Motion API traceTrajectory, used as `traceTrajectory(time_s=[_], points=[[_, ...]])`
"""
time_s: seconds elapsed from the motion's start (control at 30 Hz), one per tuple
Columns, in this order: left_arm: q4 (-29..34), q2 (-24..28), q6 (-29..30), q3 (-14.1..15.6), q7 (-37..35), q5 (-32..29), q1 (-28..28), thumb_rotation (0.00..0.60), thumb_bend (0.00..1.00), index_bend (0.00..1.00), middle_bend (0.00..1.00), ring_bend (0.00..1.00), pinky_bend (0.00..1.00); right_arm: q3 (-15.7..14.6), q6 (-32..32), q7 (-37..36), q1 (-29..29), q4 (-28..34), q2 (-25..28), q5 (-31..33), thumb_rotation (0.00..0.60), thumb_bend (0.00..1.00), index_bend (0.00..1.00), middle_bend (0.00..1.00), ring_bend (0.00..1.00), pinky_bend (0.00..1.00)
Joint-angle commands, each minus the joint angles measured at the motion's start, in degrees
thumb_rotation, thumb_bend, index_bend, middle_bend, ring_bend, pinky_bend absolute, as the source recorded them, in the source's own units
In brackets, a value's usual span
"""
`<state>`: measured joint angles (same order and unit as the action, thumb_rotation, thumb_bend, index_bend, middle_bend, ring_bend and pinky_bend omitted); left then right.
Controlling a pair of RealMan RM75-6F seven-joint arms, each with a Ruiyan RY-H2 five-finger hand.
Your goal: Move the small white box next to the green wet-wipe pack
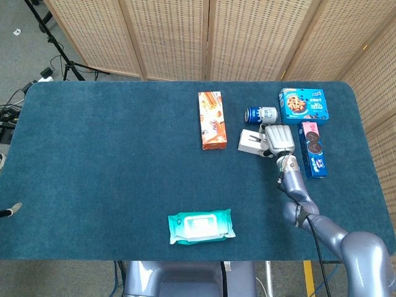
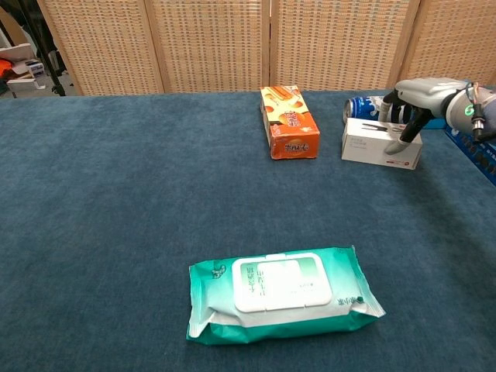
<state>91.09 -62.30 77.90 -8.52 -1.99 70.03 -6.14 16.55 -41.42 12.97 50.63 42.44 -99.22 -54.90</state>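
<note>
The small white box lies flat at the table's far right, far from the green wet-wipe pack near the front edge. My right hand sits over the box's right end. Its fingers curl down the far side and its thumb presses the near face, so it grips the box, which still rests on the table. Of my left hand only a tip shows at the left edge of the head view.
An orange snack box lies left of the white box. A blue can lies on its side right behind it. A blue cookie box and a long blue biscuit box lie to the right.
</note>
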Motion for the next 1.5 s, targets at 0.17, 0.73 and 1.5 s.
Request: traceTrajectory(time_s=[0.17, 0.73, 1.5], points=[[0.3, 0.23, 0.52, 0.36, -0.43, 0.92, 0.25, 0.6, 0.0, 0.0, 0.0, 0.0, 0.0, -0.48, -4.18, -5.67, -2.25, 4.73, 3.0, -5.24, 0.6, 0.36, 0.42, 0.47, 0.41, 0.31], [1.36, 1.01, 3.51, 1.96, -2.09, 5.7, 1.48, 0.6, 0.0, 0.0, 0.0, 0.0, 0.0, -10.25, -10.56, -6.63, -13.66, 46.24, 32.11, -19.46, 0.6, 0.46, 0.42, 0.47, 0.41, 0.31], [1.43, 0.4, 4.35, 2.66, -0.8, 6.9, 1.75, 0.6, 0.0, 0.0, 0.0, 0.0, 0.0, -16.11, 29.21, -13.97, 3.98, 49.12, 40.64, -1.68, 0.6, 0.75, 0.41, 0.42, 0.38, 0.31]])
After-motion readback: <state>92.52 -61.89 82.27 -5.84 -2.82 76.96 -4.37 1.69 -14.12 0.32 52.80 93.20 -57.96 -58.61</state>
